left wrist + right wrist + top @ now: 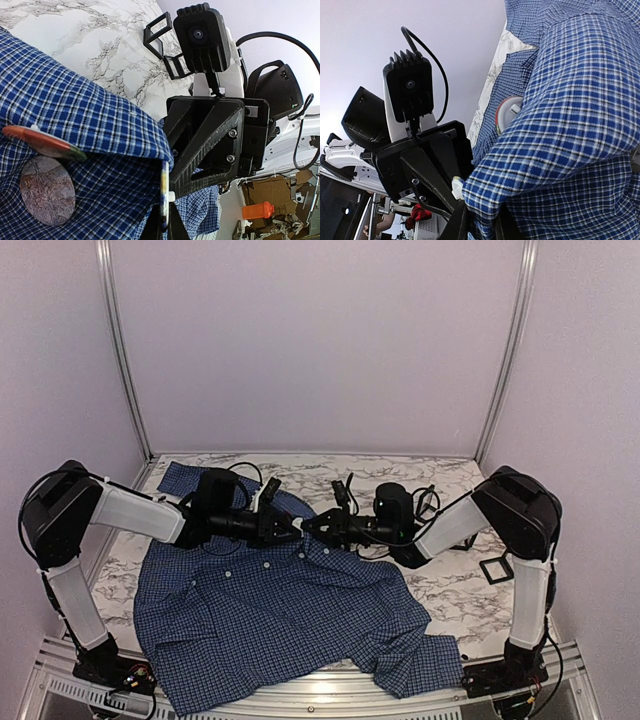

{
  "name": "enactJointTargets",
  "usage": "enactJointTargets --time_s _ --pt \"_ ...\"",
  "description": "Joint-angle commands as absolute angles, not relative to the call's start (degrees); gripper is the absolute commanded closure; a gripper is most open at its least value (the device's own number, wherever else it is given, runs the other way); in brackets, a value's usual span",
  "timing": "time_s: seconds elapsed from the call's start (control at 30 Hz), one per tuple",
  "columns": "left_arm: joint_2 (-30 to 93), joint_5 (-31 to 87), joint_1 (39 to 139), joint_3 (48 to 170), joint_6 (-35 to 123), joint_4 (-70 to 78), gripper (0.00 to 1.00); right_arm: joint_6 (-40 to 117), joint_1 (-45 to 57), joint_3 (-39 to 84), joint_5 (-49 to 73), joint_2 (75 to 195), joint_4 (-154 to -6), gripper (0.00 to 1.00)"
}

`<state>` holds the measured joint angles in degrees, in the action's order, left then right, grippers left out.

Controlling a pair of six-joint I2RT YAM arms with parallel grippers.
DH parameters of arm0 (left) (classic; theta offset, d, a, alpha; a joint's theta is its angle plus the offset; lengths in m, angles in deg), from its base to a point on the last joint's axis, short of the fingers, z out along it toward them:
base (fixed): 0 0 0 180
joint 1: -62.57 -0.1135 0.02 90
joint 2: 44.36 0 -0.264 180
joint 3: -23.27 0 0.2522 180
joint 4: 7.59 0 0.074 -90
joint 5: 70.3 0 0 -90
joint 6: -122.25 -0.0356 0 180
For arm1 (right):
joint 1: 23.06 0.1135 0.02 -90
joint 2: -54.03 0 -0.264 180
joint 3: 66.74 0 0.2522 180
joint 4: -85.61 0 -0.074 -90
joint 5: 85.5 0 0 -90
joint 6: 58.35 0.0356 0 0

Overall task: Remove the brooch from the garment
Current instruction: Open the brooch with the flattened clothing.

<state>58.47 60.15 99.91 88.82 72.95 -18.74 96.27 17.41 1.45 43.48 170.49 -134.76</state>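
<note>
From above, the left gripper [292, 528] and the right gripper [316, 526] meet tip to tip over the chest of the garment [280, 620], which lies spread on the marble table [450, 590]. The brooch shows there as a small white spot between the gripper tips.

In the left wrist view the brooch [42, 142] appears edge-on as a thin white, yellow and blue strip. It sits between that gripper's fingertips, at the end of a raised fold. A round mottled brown disc [47, 190] lies off to the left of it. The left jaws are pressed together at the bottom of the view, with the brooch between them.

The right wrist view shows the brooch [506, 112] as a small pale piece. It lies right by the right fingertips, at the edge of the fold. Those fingers stand narrowly apart, and the fold fills the gap between them.
</note>
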Motion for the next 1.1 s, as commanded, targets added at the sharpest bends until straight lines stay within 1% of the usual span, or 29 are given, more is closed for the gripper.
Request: enactJointTargets --time_s 0.0,0.43,0.7,0.87,1.07 --pt "58.5 59.5 99.9 90.6 71.5 -17.6 1.0 94.0 17.1 2.3 43.6 169.6 -132.5 0.84" --pt "58.6 58.6 99.8 90.6 71.9 -17.0 1.0 92.3 17.2 1.5 43.8 168.6 -131.5 0.83" --pt "58.6 58.5 99.7 90.6 71.9 -16.9 1.0 89.5 17.1 1.3 43.5 166.9 -128.0 0.81" --pt "58.6 58.5 99.6 90.6 71.9 -16.8 1.0 88.2 17.1 1.8 43.1 166.5 -126.2 0.78" --pt "58.1 58.5 99.5 90.6 71.5 -16.1 1.0 84.2 17.1 2.6 41.5 164.8 -120.9 0.69"
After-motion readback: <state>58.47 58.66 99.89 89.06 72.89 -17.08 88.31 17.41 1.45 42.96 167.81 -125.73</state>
